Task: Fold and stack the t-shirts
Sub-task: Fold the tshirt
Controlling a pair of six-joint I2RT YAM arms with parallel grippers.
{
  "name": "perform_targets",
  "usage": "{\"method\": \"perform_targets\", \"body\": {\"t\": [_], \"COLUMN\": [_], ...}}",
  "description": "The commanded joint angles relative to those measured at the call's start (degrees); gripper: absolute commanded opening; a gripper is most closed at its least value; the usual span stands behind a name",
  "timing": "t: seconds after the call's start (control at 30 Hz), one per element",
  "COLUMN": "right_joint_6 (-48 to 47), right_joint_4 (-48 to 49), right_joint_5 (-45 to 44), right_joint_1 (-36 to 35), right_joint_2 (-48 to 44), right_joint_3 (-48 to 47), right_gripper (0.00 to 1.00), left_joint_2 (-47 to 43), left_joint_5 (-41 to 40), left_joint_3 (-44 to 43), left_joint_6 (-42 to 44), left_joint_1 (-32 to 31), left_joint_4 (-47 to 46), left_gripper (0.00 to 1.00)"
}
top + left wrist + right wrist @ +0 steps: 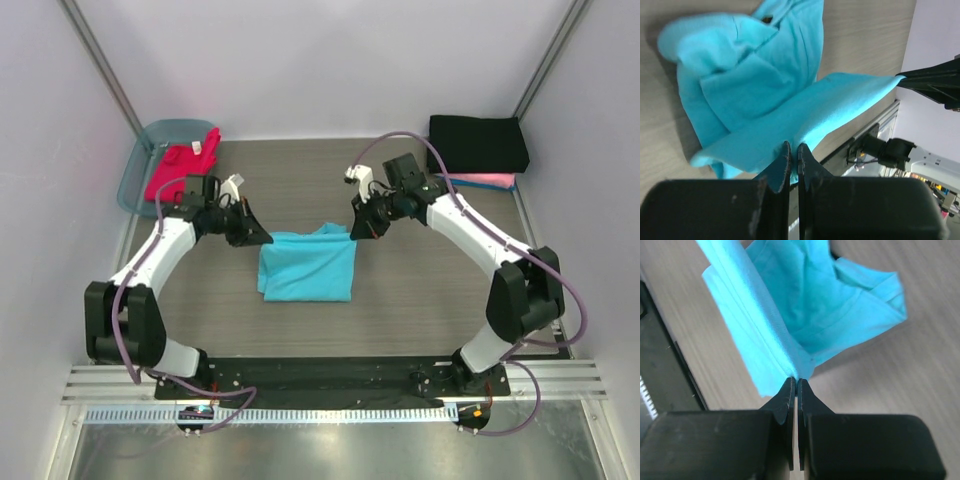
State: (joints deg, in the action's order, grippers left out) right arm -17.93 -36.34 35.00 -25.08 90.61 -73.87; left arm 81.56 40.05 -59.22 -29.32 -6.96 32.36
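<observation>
Near edge: ribbed aluminium rail (330,382), both arm bases bolted along it

Mid-table: soft turquoise t-shirt (307,268), smooth knit cloth, folded to a rough rectangle with its long axis running left to right. It lies on the grey-brown wood-grain table (420,290). Its far edge is lifted off the surface and stretched between the two grippers, with loose folds sagging below

Left gripper (262,237), black, two-fingered: jaws pinched tight on the far-left corner of the turquoise t-shirt

Right gripper (357,232), same build: jaws pinched tight on the far-right corner

Far left: translucent blue-grey plastic tub (135,170) holding a crumpled red-magenta t-shirt (180,168)

Far right: folded black t-shirt (478,143) stacked on a pink t-shirt (490,181)

Surround: plain pale lilac walls (320,60) on three sides
</observation>
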Motion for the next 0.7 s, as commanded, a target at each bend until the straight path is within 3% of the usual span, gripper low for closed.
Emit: {"method": "perform_targets", "body": {"t": [0.0, 0.37, 0.67], "right_joint_6": [-2.0, -3.9, -1.0], "right_joint_4": [1.4, 2.1, 3.6], "right_joint_5": [-1.3, -2.7, -2.8], "right_joint_1": [1.3, 2.8, 3.5], "right_joint_2": [3.2, 26.7, 35.5], "right_joint_3": [-6.3, -24.5, -33.0], "right_gripper": [0.01, 0.01, 0.01], "left_joint_2": [4.5, 22.1, 28.9], "left_joint_5": [-0.8, -4.6, -9.0], "left_joint_3": [-5.3, -19.3, -24.0], "left_joint_6": [1.5, 5.1, 5.4], "left_joint_1": [0.8, 2.2, 2.3], "left_joint_4": [-3.4, -2.7, -2.6], "left_gripper": [0.00, 0.00, 0.00]}}
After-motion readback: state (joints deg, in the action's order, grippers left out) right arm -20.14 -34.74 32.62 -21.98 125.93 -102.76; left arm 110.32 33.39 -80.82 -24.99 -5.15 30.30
